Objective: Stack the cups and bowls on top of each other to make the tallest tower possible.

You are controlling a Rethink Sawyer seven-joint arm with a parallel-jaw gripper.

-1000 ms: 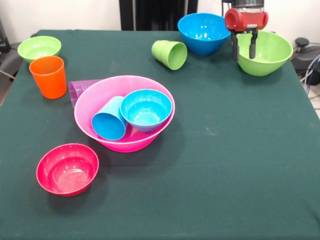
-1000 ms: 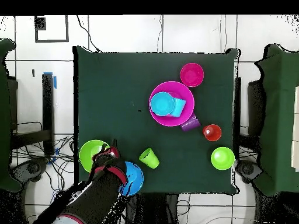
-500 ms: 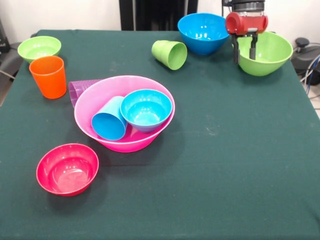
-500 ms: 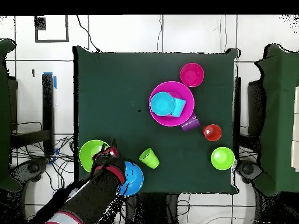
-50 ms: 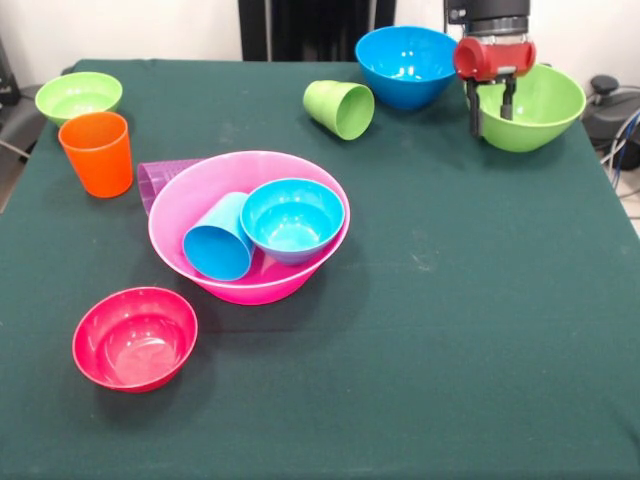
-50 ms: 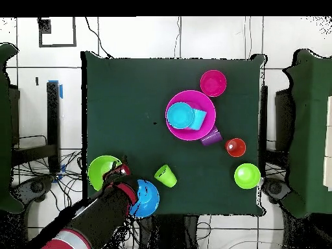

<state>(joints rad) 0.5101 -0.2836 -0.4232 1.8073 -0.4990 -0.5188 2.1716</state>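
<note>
My gripper (image 5: 491,122) hangs open over the near-left rim of the medium green bowl (image 5: 540,105), one finger outside the rim and one inside. From overhead the gripper (image 6: 120,170) sits at that green bowl's (image 6: 100,172) edge. The medium blue bowl (image 5: 407,65) stands just left of it. The large pink bowl (image 5: 250,285) holds a light blue cup (image 5: 216,240) lying on its side and a small light blue bowl (image 5: 292,218). A purple cup (image 5: 158,180) lies behind the pink bowl. A light green cup (image 5: 340,108) lies tipped over.
An orange cup (image 5: 97,152) stands upright at the left, with a small green bowl (image 5: 78,97) behind it. A small red bowl (image 5: 135,337) sits near the front left. Cables and equipment (image 5: 610,110) lie off the table's right edge.
The gripper has come down a little and shifted slightly right at the green bowl's rim. Its fingers stay open. None of the cups or bowls has moved.
</note>
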